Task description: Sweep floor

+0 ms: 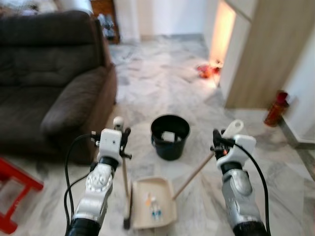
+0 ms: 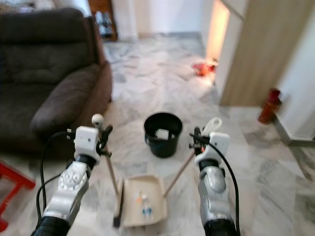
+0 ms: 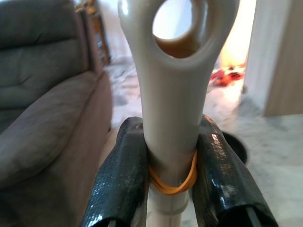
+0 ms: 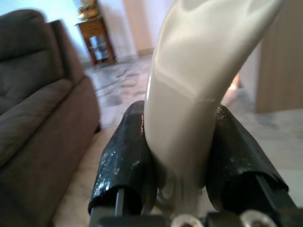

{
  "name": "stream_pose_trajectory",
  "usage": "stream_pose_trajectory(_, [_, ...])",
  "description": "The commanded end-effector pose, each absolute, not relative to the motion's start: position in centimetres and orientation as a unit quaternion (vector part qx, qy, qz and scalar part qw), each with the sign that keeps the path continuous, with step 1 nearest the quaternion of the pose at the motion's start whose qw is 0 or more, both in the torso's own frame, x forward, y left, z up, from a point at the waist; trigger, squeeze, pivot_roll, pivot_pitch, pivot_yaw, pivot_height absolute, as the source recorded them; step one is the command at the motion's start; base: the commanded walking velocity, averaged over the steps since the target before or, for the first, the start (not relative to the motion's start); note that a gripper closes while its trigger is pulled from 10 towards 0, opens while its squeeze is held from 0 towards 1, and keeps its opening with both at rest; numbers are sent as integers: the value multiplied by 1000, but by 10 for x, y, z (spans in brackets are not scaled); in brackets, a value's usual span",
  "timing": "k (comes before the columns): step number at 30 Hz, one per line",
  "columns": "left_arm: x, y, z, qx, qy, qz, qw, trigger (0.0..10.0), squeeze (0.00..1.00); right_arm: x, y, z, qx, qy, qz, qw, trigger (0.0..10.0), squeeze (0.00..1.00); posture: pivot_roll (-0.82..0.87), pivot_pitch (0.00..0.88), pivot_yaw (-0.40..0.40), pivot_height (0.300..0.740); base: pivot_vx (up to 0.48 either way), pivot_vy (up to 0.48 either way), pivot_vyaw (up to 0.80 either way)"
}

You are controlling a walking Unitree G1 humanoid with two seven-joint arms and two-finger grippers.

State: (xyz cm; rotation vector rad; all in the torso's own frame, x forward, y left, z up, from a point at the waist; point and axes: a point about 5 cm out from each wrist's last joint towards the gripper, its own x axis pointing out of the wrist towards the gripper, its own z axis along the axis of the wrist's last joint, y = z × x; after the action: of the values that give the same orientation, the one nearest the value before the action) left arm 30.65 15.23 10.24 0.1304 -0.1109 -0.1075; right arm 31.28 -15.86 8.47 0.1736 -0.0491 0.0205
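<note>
- The left gripper had its jaws clamped on the cream handle of the broom, just below the handle's looped end, where an orange rubber band circled the shaft.
- The broom stood nearly upright, its dark head on the floor against the left edge of the dustpan.
- The right gripper gripped the cream top of the dustpan's long handle, which slanted down to the pan.
- The beige dustpan lay flat on the marble floor between the two arms, with a few small scraps inside it.
- A black bucket stood just beyond the dustpan with something pale in it.
- A brown sofa sat to the left, a red object near its front.
</note>
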Motion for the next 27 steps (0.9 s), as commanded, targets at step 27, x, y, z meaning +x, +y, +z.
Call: stream_pose_trajectory(27, [310, 154, 114, 76, -82, -54, 992, 10000, 0, 320, -159, 90, 115, -34, -13, 993, 10000, 0, 135, 0, 30, 740, 224, 0, -158])
